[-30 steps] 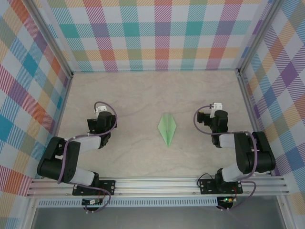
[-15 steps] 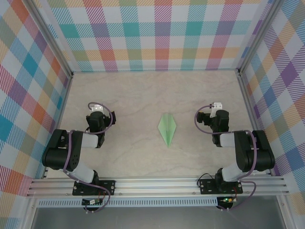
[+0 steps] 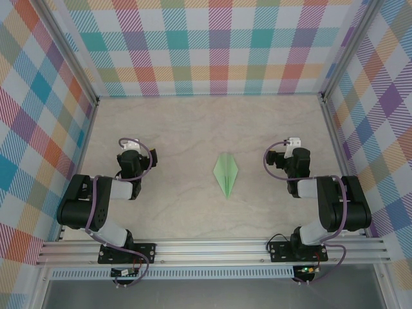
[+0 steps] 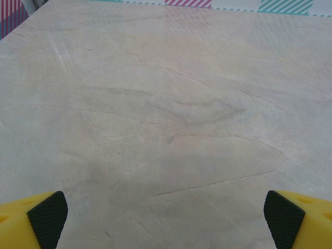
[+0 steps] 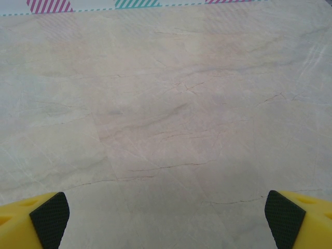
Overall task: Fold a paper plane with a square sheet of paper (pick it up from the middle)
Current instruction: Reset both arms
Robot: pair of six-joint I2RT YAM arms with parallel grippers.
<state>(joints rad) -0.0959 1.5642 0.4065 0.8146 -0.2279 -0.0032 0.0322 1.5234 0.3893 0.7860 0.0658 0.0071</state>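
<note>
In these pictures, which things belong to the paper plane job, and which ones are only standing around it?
Belong to the job:
paper plane, pale green, folded, lying between the arms
left end effector, open and empty
right end effector, open and empty

Only surroundings:
marbled table
checked walls
metal rail at the near edge

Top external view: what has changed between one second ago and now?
The left end effector turned slightly; nothing was grasped or released. The paper plane lies where it was, the right end effector hardly moved, and both end effectors stayed open.
</note>
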